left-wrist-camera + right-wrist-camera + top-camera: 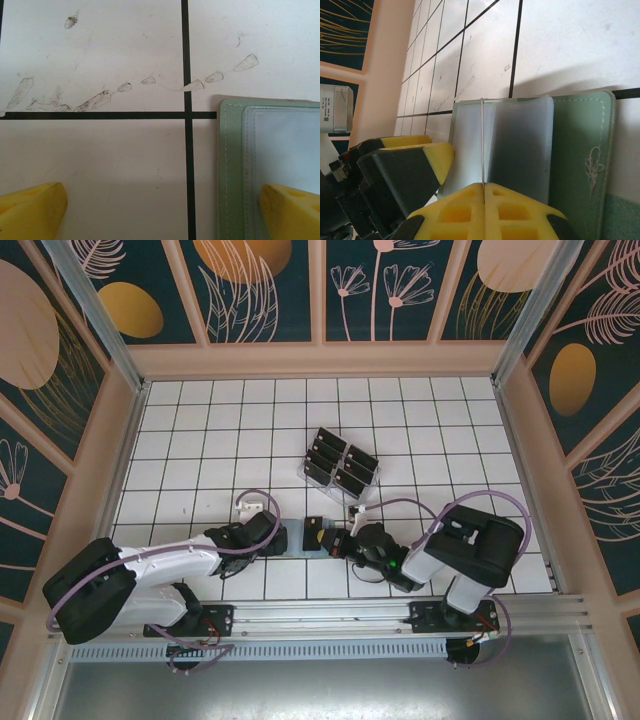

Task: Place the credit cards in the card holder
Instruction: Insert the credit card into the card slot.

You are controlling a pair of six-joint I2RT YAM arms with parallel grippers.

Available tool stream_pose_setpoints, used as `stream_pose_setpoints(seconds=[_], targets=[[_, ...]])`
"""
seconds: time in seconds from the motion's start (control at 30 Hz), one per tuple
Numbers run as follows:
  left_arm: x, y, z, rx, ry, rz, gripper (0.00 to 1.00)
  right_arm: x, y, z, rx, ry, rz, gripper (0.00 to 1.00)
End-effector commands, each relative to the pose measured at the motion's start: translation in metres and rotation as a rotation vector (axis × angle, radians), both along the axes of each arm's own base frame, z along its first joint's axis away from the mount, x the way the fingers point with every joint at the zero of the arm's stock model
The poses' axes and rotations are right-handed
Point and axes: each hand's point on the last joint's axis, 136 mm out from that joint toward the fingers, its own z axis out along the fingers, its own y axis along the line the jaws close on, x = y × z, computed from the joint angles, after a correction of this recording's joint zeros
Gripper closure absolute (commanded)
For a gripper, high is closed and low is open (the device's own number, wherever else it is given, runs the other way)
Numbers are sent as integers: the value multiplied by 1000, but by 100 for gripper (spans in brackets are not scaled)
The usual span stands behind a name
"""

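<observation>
The right fingers (pixel 520 210) are pressed together on one credit card (pixel 483 140). It sticks straight out ahead of their tips and shows edge-on as a thin line. Just beyond and beneath that edge lies the card holder (pixel 580 150), spread open on the tabletop (pixel 570 45). Its clear pockets are under the card and its green flap is off to one side.

The left fingers (pixel 30 210) stand wide apart and hold nothing. One tip is over the holder's stitched edge, the other over bare tabletop.

The right arm looks nearer to acting. The card's long axis runs across its fingers, with a long side facing ahead, so the coming move likely turns on meeting a pocket mouth, which I cannot make out.

The other credit cards (pixel 345 462) sit in a clear rack (pixel 368 490), well beyond both sets of fingers.
</observation>
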Motion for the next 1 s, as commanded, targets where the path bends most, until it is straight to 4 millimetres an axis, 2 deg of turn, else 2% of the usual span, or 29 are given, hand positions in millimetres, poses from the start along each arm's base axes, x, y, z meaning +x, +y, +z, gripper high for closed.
stream_pose_setpoints(seconds=[0.0,0.6,0.8,0.97], targets=[[-7,11,-4,43,21,6,2,4,-3,5,36,-13,-44,100],[-3,12,5,115,7,-36,1,-1,-20,-19,-20,35,-62,100],[-4,11,3,146,12,-49,2,-1,-16,-15,7,33,-43,100],[-7,11,-1,149,20,-48,2,0,-10,-3,34,13,-24,100]])
